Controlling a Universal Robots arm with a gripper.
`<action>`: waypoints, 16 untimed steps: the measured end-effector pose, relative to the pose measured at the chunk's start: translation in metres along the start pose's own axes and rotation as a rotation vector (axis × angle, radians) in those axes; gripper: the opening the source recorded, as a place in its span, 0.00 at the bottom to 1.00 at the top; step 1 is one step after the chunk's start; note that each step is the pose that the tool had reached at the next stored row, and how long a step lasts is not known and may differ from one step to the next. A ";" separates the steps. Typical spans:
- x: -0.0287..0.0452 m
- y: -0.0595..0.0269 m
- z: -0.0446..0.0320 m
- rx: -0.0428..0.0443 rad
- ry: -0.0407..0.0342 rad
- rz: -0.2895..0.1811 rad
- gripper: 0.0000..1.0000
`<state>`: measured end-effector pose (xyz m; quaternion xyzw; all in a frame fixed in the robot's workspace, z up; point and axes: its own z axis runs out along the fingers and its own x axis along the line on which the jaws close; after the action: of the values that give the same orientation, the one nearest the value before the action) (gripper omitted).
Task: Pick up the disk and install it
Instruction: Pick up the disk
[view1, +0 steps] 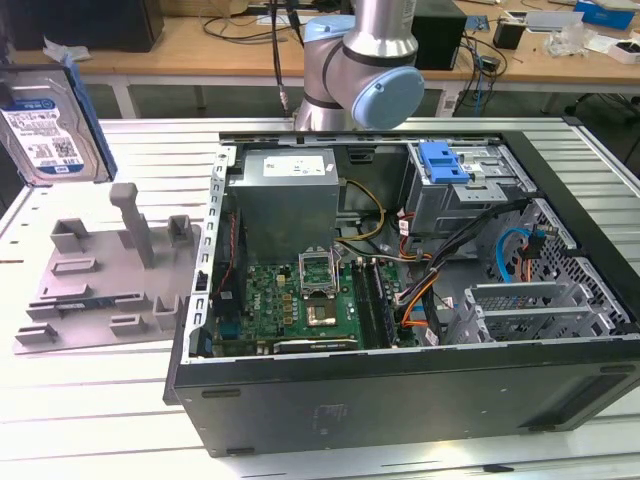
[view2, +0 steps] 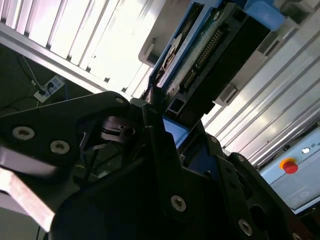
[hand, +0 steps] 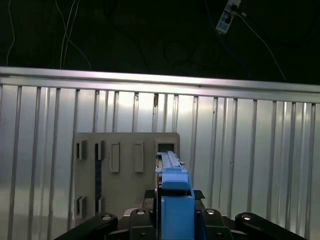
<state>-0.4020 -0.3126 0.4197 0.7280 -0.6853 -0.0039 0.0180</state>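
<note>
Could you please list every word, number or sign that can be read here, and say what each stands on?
None can be read.
White-and-blue label on the disk: print and barcodes, too small to read.
White label on the power-supply box: too small to read.
Marks beside the red button: blurred.

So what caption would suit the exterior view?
Blue-framed hard drive upright above the grey fixture, beside the open computer case.
</note>
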 end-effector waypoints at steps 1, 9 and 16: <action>0.0001 0.0002 -0.0076 0.0000 0.0002 0.000 0.37; 0.0007 0.0002 -0.0313 -0.0001 0.0004 0.000 0.37; 0.0011 -0.0001 -0.0522 -0.0001 0.0004 0.000 0.37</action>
<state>-0.4003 -0.3126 0.4719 0.7280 -0.6853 -0.0038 0.0181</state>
